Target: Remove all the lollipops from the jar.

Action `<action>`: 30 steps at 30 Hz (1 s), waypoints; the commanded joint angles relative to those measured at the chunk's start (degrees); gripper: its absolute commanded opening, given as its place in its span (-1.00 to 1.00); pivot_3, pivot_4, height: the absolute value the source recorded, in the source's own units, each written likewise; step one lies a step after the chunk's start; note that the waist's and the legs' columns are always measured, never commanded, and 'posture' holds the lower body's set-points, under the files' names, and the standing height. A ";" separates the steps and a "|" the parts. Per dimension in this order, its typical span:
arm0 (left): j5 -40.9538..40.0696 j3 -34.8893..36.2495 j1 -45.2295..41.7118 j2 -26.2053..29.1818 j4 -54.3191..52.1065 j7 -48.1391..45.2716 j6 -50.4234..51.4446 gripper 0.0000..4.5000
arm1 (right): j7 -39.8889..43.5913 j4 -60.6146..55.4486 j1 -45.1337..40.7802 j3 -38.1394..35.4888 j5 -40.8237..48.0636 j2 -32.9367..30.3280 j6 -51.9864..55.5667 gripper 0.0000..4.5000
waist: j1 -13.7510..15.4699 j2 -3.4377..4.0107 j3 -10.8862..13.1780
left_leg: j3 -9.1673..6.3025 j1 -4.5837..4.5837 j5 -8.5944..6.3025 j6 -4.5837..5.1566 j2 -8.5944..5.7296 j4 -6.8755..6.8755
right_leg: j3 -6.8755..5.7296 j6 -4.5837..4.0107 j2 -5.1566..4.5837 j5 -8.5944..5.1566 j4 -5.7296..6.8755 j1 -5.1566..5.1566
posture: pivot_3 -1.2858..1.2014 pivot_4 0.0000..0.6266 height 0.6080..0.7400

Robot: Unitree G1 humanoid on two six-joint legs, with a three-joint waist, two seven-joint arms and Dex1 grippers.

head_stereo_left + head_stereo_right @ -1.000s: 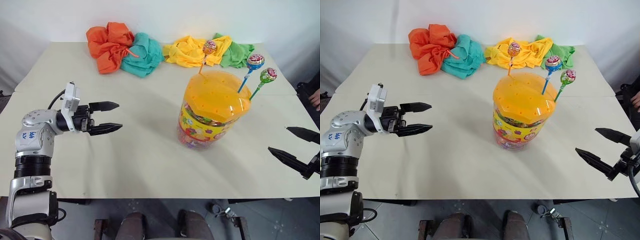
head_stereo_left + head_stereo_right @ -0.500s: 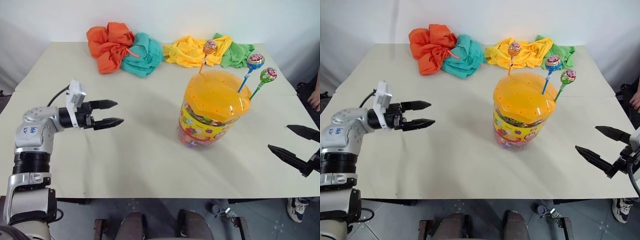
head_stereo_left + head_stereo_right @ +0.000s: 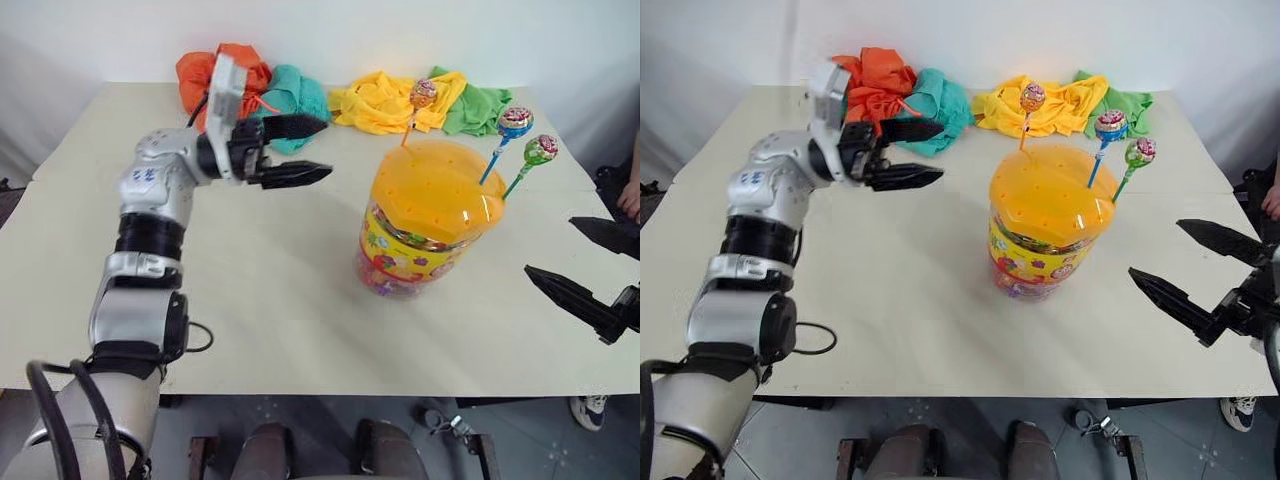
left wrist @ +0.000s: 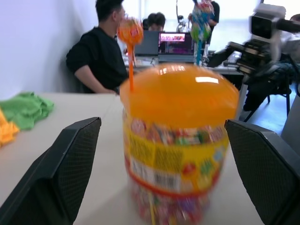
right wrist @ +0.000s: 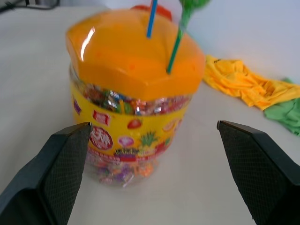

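Observation:
The jar [image 3: 420, 235], a clear tub with a domed orange lid and a yellow label, stands right of the table's middle. Three lollipops stick up from holes in the lid: one on an orange stick [image 3: 421, 95] at the back, one on a blue stick [image 3: 514, 122] and one on a green stick [image 3: 540, 149] at the right. My left gripper [image 3: 320, 148] hangs open in the air left of the jar at lid height, pointing at it. My right gripper [image 3: 550, 246] is open, in the air to the jar's right. The jar [image 4: 178, 140] shows between my left fingers [image 4: 65, 173].
Orange [image 3: 215, 70], teal [image 3: 295, 95], yellow [image 3: 375, 100] and green [image 3: 470, 100] cloths lie bunched along the table's far edge. A person's hand [image 3: 630, 200] is at the right border. People sit at a desk [image 4: 108, 51] beyond the table.
My left arm has risen and swung right toward the jar, its gripper still open. My right gripper has lifted a little and edged toward the jar. Jar and lollipops have not moved.

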 commanded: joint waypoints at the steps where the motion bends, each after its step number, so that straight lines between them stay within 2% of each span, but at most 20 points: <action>1: 2.14 0.18 -5.64 -2.33 5.67 2.70 -2.27 1.00 | -3.47 -3.98 1.61 -3.00 2.79 1.43 0.93 0.99 | -0.17 -0.01 0.01 | -0.02 -0.02 -0.01 0.01 0.00 0.00 | -0.02 0.00 0.00 0.00 -0.01 0.00 | 0.03 -0.52 1.00; 4: 5.10 -1.35 -10.99 -5.74 11.11 4.46 -2.99 1.00 | -5.56 -6.15 3.17 -2.10 2.28 3.70 -0.08 0.99 | -0.15 -0.03 0.02 | -0.04 -0.09 -0.02 0.04 -0.01 0.02 | -0.05 0.04 0.00 0.02 -0.04 -0.03 | 0.03 -0.52 1.00; 9: 7.81 -2.07 -15.01 -8.26 15.59 4.16 -4.45 1.00 | -7.49 -8.02 4.31 -1.47 2.11 5.41 -0.97 0.99 | -0.19 -0.03 0.02 | -0.04 -0.21 -0.05 0.08 -0.03 0.04 | -0.04 0.09 0.00 0.05 -0.07 -0.12 | 0.03 -0.52 1.00; 15: 11.60 -2.18 -19.41 -12.08 21.69 9.11 -5.11 1.00 | -9.74 -9.37 4.93 -1.17 2.26 6.75 -2.24 0.99 | -0.13 -0.05 0.03 | -0.05 -0.26 -0.05 0.10 -0.04 0.05 | -0.04 0.11 0.00 0.06 -0.09 -0.16 | 0.03 -0.52 1.00; 18: 12.57 -1.63 -21.16 -13.82 23.73 11.84 -5.90 0.75 | -10.54 -9.66 5.38 -1.32 2.01 7.18 -2.92 1.00 | -0.05 -0.06 0.03 | -0.05 -0.27 -0.06 0.12 -0.05 0.06 | -0.04 0.12 0.00 0.06 -0.10 -0.16 | 0.03 -0.52 1.00; 20: 12.83 -1.23 -21.65 -14.24 24.18 11.51 -6.21 0.51 | -10.98 -9.88 5.70 -1.38 1.97 7.34 -3.30 1.00 | -0.09 -0.06 0.03 | -0.05 -0.28 -0.07 0.13 -0.05 0.06 | -0.03 0.12 0.00 0.07 -0.10 -0.16 | 0.03 -0.52 1.00; 30: 11.62 2.30 -24.43 -14.27 24.91 13.11 -4.75 -0.91 | -11.77 -9.51 6.69 -1.73 1.61 7.02 -5.35 1.00 | -0.15 -0.07 0.04 | -0.05 -0.28 -0.07 0.13 -0.05 0.06 | -0.03 0.12 0.00 0.07 -0.09 -0.18 | 0.03 -0.52 1.00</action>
